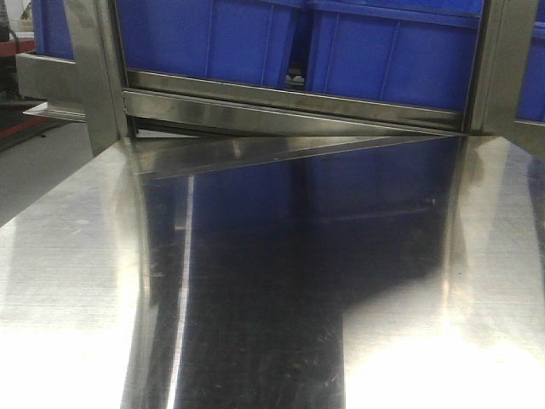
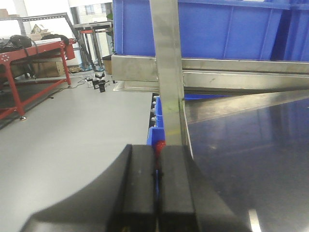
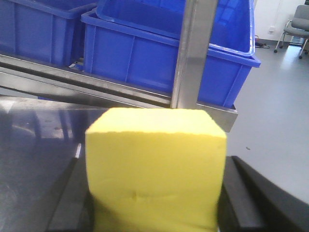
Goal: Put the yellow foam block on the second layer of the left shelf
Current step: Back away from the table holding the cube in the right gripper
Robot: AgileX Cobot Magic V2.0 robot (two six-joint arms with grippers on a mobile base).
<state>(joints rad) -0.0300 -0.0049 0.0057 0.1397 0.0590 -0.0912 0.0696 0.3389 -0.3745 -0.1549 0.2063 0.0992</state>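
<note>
Two arms point level toward the steel shelf [image 1: 289, 106]: the left gripper [image 2: 157, 193] has its jaws pressed together on nothing, and the right gripper [image 3: 154, 203] clasps the yellow foam block [image 3: 155, 159] between its jaws, above the worktop [image 1: 77, 281]. The block hides most of those jaws and is cut off below. Blue bins [image 3: 159, 53] sit on the shelf, their contents out of sight.

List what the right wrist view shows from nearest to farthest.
yellow foam block → steel tabletop → steel shelf rail → blue bins → grey chair out on the floor
</note>
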